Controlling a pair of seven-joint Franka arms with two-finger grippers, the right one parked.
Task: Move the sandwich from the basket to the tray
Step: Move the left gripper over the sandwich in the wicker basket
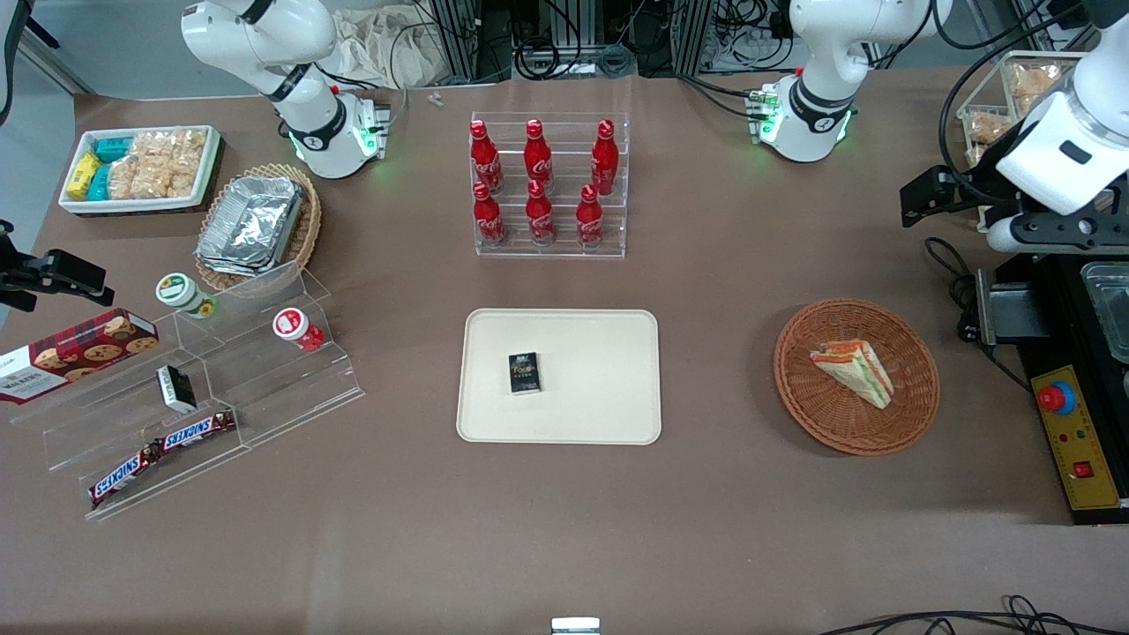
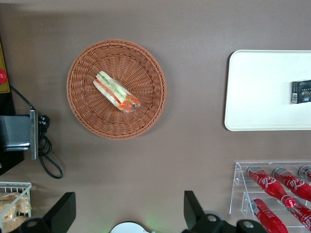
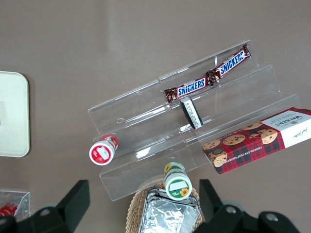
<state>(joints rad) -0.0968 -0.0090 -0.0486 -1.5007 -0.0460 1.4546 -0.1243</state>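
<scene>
The sandwich (image 1: 854, 370) (image 2: 116, 92), a white-bread wedge with red, orange and green layers, lies in the round reddish-brown wicker basket (image 1: 847, 428) (image 2: 97, 124) toward the working arm's end of the table. The cream tray (image 1: 591, 397) (image 2: 262, 97) lies flat at the table's middle and carries a small black box (image 1: 524, 372) (image 2: 301, 91). My gripper (image 1: 926, 196) (image 2: 127, 211) hangs high over the table, farther from the front camera than the basket. It is open wide, with nothing between its fingers (image 2: 192, 208).
A clear rack of red cola bottles (image 1: 547, 185) (image 2: 279, 187) stands farther back than the tray. A black control box with a red button (image 1: 1072, 432) and a cable (image 2: 48, 160) sit beside the basket. A wire basket of snacks (image 1: 1014, 97) is nearby.
</scene>
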